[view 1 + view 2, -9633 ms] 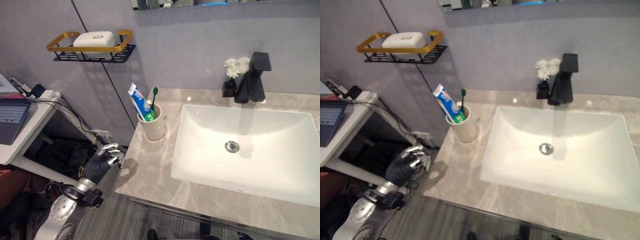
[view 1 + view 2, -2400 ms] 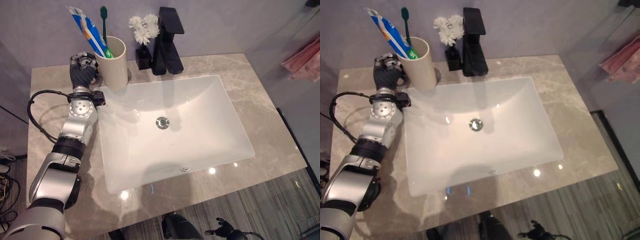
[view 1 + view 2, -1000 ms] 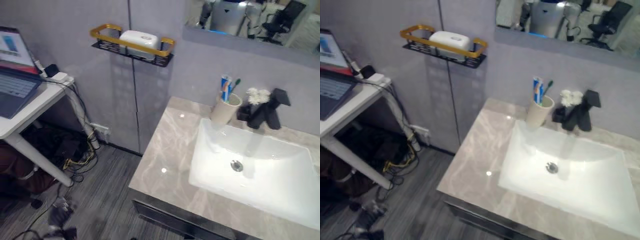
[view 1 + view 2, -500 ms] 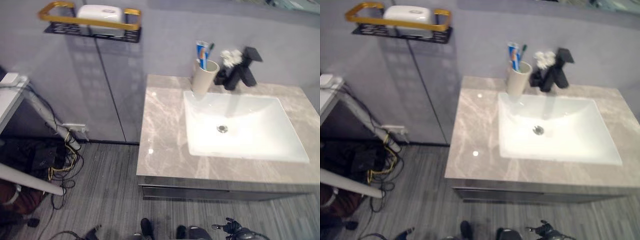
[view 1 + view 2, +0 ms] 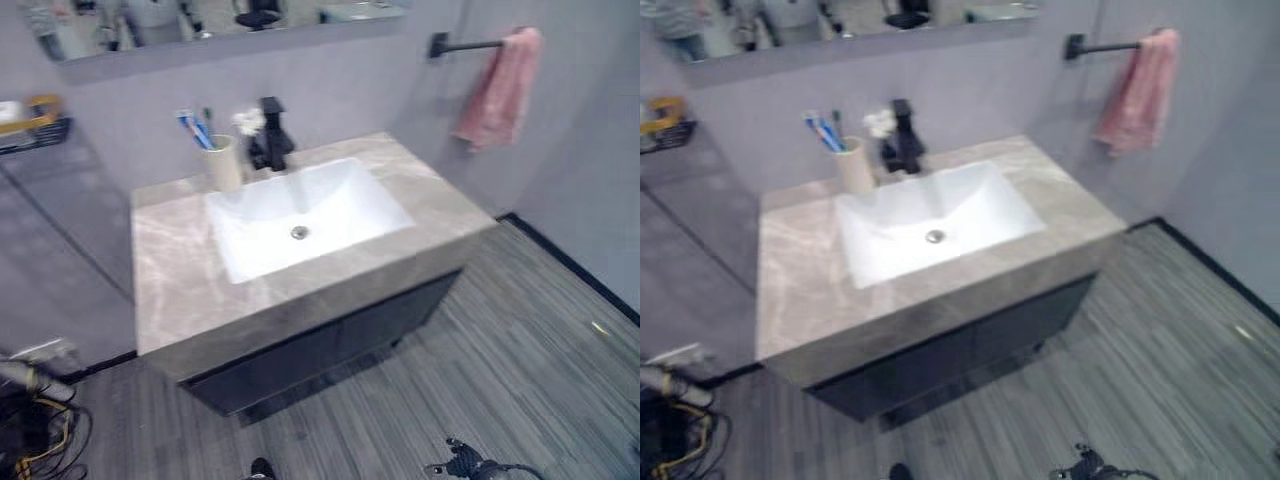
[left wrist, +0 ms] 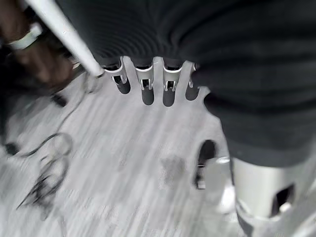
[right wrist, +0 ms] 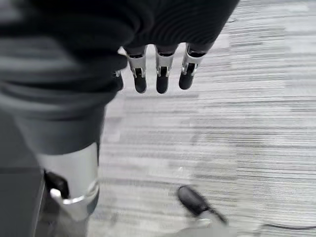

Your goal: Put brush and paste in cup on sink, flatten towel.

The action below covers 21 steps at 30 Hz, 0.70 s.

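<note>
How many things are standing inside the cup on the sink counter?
2: a toothpaste tube and a toothbrush, both leaning in the cup left of the black faucet. Anything smaller inside the cup would be hidden.

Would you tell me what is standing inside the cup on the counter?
The cup holds a blue-and-white toothpaste tube and a toothbrush; their lower ends are hidden by its wall.

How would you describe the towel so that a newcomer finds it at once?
Look past the right end of the counter to the wall. A black bar is fixed there, and the towel hangs bunched from it, the one pink cloth in the room.
</note>
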### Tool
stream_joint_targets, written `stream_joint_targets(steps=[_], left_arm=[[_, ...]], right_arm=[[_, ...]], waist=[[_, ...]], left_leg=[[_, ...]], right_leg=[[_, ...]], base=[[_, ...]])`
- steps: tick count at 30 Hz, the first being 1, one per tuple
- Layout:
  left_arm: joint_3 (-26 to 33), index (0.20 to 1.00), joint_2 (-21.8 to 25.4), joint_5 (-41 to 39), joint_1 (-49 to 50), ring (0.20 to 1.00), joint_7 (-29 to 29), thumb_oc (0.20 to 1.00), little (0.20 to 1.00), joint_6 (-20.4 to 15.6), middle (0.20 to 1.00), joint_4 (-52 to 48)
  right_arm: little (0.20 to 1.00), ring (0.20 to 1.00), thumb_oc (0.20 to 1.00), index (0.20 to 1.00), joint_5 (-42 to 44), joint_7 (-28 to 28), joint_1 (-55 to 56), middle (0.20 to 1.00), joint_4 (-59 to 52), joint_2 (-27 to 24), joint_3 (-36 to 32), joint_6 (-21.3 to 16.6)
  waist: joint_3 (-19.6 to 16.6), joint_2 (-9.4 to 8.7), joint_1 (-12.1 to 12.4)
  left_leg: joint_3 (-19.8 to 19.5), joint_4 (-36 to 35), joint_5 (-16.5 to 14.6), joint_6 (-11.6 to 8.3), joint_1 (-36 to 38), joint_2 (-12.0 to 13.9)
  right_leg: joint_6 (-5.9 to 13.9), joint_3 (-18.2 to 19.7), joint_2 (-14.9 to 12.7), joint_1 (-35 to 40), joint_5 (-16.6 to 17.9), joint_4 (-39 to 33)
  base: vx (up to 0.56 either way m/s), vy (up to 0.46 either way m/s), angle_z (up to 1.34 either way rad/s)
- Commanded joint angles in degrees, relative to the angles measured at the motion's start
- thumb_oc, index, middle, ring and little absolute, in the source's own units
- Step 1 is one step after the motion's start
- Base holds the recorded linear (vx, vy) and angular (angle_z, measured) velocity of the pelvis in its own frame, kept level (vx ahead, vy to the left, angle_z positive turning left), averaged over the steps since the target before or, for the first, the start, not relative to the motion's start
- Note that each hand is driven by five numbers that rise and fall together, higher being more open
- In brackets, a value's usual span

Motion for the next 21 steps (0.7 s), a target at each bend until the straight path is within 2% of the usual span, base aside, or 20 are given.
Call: stream_joint_targets(steps=[1, 5, 6, 8, 10, 11, 12, 13, 15, 16, 17, 18, 19, 20, 21], left_arm=[[-1.31, 1.0, -1.16, -1.5, -3.74, 1.0, 4.05, 1.0, 1.0, -1.46, 1.0, -1.24], [-4.04, 1.0, -2.38, -2.92, -4.89, 1.0, 5.76, 1.0, 1.0, -2.69, 1.0, -3.53], [-4.13, 1.0, -2.59, -2.9, -4.82, 1.0, 6.84, 1.0, 1.0, -2.85, 1.0, -4.06], [-4.54, 1.0, -2.98, -3.44, -4.86, 1.0, 8.99, 1.0, 1.0, -3.35, 1.0, -5.2], [-4.89, 1.0, -2.99, -3.73, -5.95, 1.0, 8.71, 1.0, 1.0, -3.15, 1.0, -4.66], [-5.06, 1.0, -2.88, -3.83, -6.35, 1.0, 8.53, 1.0, 1.0, -3.21, 1.0, -4.63], [-5.03, 1.0, -2.87, -3.9, -6.25, 1.0, 8.29, 1.0, 1.0, -3.53, 1.0, -4.39], [-5.04, 1.0, -2.89, -3.9, -6.24, 1.0, 8.31, 1.0, 1.0, -3.56, 1.0, -4.36], [-5.79, 1.0, -3.48, -3.79, -6.58, 1.0, 7.88, 1.0, 1.0, -3.79, 1.0, -3.74], [-6.08, 1.0, -3.6, -3.59, -6.62, 1.0, 7.48, 1.0, 1.0, -3.77, 1.0, -3.17], [-5.95, 1.0, -3.56, -3.8, -6.46, 1.0, 7.34, 1.0, 1.0, -3.89, 1.0, -3.04], [-5.77, 1.0, -3.61, -4.13, -6.18, 1.0, 7.36, 1.0, 1.0, -4.03, 1.0, -3.05], [-5.35, 1.0, -3.62, -4.72, -6.47, 1.0, 7.83, 1.0, 1.0, -4.03, 1.0, -3.21], [-5.04, 1.0, -3.4, -5.63, -6.71, 1.0, 8.69, 1.0, 1.0, -4.26, 1.0, -3.85], [-4.56, 1.0, -2.94, -6.16, -6.42, 1.0, 9.43, 1.0, 1.0, -4.65, 1.0, -4.72]], right_arm=[[1.0, 1.0, 1.0, 1.0, 1.61, -1.11, -4.25, 1.0, 1.6, -0.82, 2.08, -1.41], [1.0, 1.0, 1.0, 1.0, 0.55, -2.51, -4.37, 1.0, 2.68, -0.58, 3.71, -1.74], [1.0, 1.0, 1.0, 1.0, -0.17, -2.97, -4.01, 1.0, 1.46, -0.64, 4.12, -2.01], [1.0, 1.0, 1.0, 1.0, 1.04, -3.35, -2.6, 1.0, -2.04, -0.52, 4.6, -3.2], [1.0, 1.0, 1.0, 1.0, 1.85, -2.16, -1.52, 1.0, -3.09, -0.07, 5.59, -3.28], [1.0, 1.0, 1.0, 1.0, 1.4, -1.99, -1.17, 1.0, -3.31, 0.15, 6.28, -3.23], [1.0, 1.0, 1.0, 1.0, 1.54, -1.79, -0.25, 1.0, -2.9, 0.83, 6.33, -3.36], [1.0, 1.0, 1.0, 1.0, 1.54, -1.8, -0.24, 1.0, -2.87, 0.83, 6.34, -3.38], [1.0, 1.0, 1.0, 1.0, 2.05, -2.19, -1.08, 1.0, 0.25, 1.9, 5.84, -3.13], [1.0, 1.0, 1.0, 1.0, 3.17, -2.62, -1.37, 1.0, 1.88, 2.52, 4.68, -2.92], [1.0, 1.0, 1.0, 1.0, 3.49, -2.56, -1.7, 1.0, 2.81, 2.92, 4.41, -2.78], [1.0, 1.0, 1.0, 1.0, 3.91, -2.51, -2.04, 1.0, 3.46, 3.42, 4.03, -2.69], [1.0, 1.0, 1.0, 1.0, 4.21, -2.47, -2.88, 1.0, 4.53, 3.81, 3.58, -2.66], [1.0, 1.0, 1.0, 1.0, 3.7, -2.54, -3.52, 1.0, 4.77, 4.15, 3.68, -2.63], [1.0, 1.0, 1.0, 1.0, 1.34, -3.02, -3.83, 1.0, 3.5, 4.21, 4.65, -3.02]], waist=[[4.68, -0.29, 1.29], [4.38, -0.66, 1.24], [4.24, -0.64, 1.11], [4.96, -1.14, 1.05], [5.17, -1.55, 0.61], [5.1, -1.68, 0.34], [4.42, -1.29, -1.05], [4.47, -1.33, -0.74], [3.88, -0.96, -1.88], [3.6, -0.7, -2.72], [3.15, -0.6, -2.47], [3.03, -0.48, -2.6], [3.03, -0.37, -1.7], [3.36, -0.12, -0.65], [3.76, 0.07, 1.14]], left_leg=[[-14.42, -3.59, -3.88, 1.73, -3.79, -9.98], [-25.43, -0.77, -8.11, 4.22, -2.83, -16.06], [-26.2, -0.96, -8.49, 4.52, -2.62, -16.64], [-30.93, 0.57, -9.46, 5.23, -3.18, -19.51], [-33.94, 0.85, -9.09, 5.29, -4.19, -20.96], [-34.16, 1.0, -9.06, 5.27, -4.45, -21.11], [-31.46, -0.86, -9.42, 5.8, -2.82, -20.08], [-31.16, -1.05, -9.42, 5.83, -2.61, -19.98], [-28.78, -2.76, -9.81, 6.29, -1.01, -19.57], [-27.05, -3.79, -10.3, 6.68, 0.15, -19.36], [-25.39, -4.78, -10.18, 6.75, 0.67, -18.88], [-23.88, -5.31, -10.52, 7.09, 1.42, -18.64], [-22.04, -5.97, -10.51, 7.12, 1.66, -18.03], [-20.67, -6.43, -10.65, 7.01, 2.05, -17.33], [-17.45, -6.33, -11.01, 6.05, 2.86, -15.72]], right_leg=[[3.97, 5.64, -0.39, 0.8, 4.0, -4.42], [3.8, 14.64, 2.09, -0.92, 6.63, -4.68], [3.81, 16.14, 2.59, -1.3, 6.9, -4.7], [3.9, 21.32, 3.83, -2.76, 7.74, -4.02], [4.08, 24.88, 4.86, -3.69, 8.27, -3.71], [4.12, 26.29, 5.19, -3.97, 8.35, -3.41], [4.34, 27.55, 5.89, -4.6, 8.39, -2.65], [4.35, 27.86, 5.94, -4.57, 8.37, -2.56], [4.94, 29.21, 6.07, -5.14, 8.41, -2.03], [5.5, 30.0, 6.09, -5.29, 8.18, -1.49], [5.81, 30.83, 6.15, -5.75, 8.7, -1.24], [6.27, 30.44, 5.88, -6.11, 8.34, -0.46], [6.56, 28.17, 5.06, -7.51, 8.18, 0.77], [6.42, 22.04, 2.95, -8.57, 7.43, 1.78], [5.78, 4.73, -3.0, -8.56, 5.2, 2.52]], base=[[-0.09, -0.21, -0.77], [0.0, -0.13, -1.44], [0.02, -0.042, -1.33], [-0.03, -0.02, -1.43], [-0.04, -0.015, -1.41], [0.03, 0.054, -1.2], [0.04, 0.066, -0.86], [0.06, 0.115, -1.06], [0.05, 0.135, -0.96], [0.06, 0.14, -0.71], [0.06, 0.135, -0.89], [0.02, 0.082, -1.1], [-0.01, 0.062, -1.1], [-0.08, 0.012, -1.36], [-0.08, -0.001, -1.36]])
